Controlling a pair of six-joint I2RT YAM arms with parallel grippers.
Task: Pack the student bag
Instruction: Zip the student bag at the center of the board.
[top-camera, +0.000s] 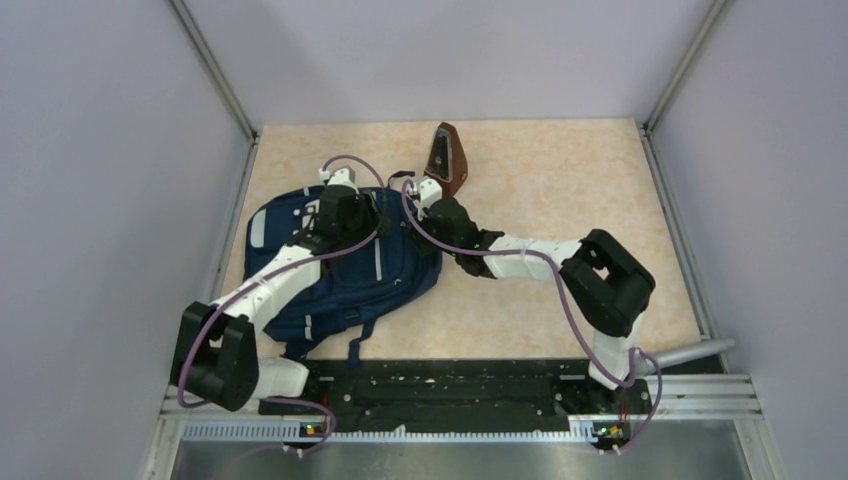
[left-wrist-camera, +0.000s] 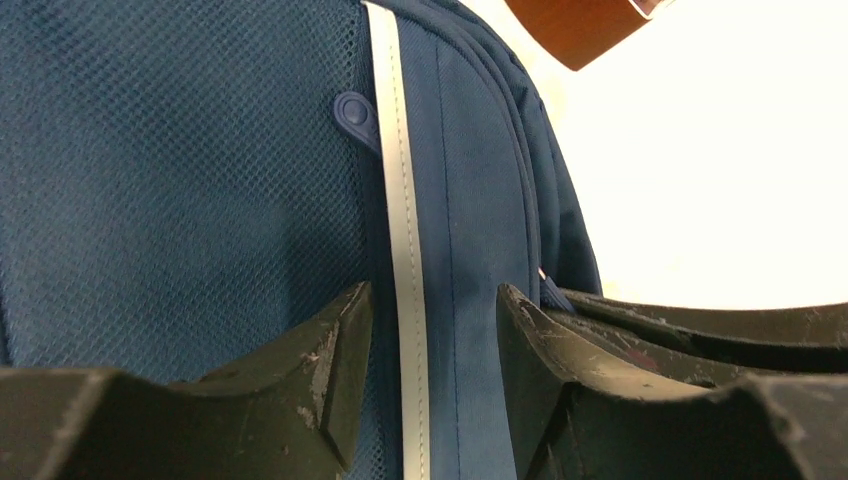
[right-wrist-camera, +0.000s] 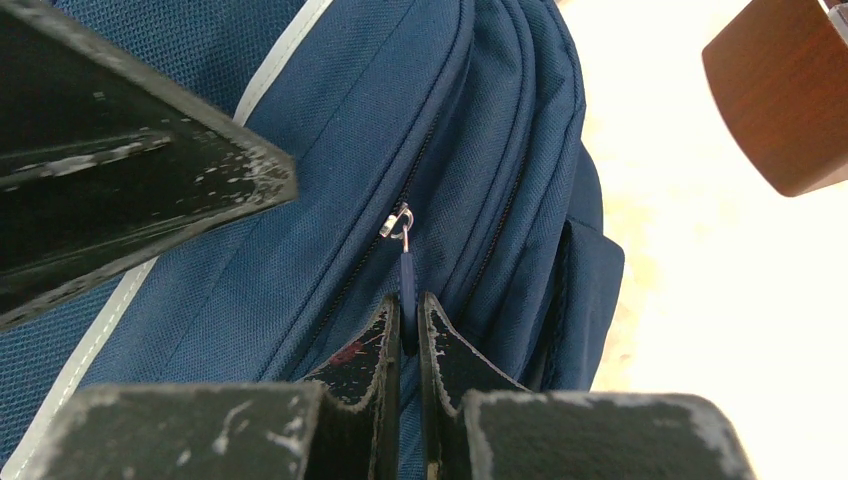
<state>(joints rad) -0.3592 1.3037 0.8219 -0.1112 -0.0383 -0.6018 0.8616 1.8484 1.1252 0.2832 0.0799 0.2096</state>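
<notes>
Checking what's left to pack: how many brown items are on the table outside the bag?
1: a brown wedge-shaped object sits on the far side of the table, just beyond the student bag. More could be hidden under the bag.

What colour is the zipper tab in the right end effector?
Navy blue tab, silver clip; clearest in right wrist view.

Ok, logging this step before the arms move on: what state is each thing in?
student bag: lying flat on the table, visible zip closed
right gripper: shut on zipper pull
zipper pull: pinched by right gripper
left gripper: open, astride the bag's grey stripe
brown wooden object: on the table beyond the bag, unpacked
</notes>
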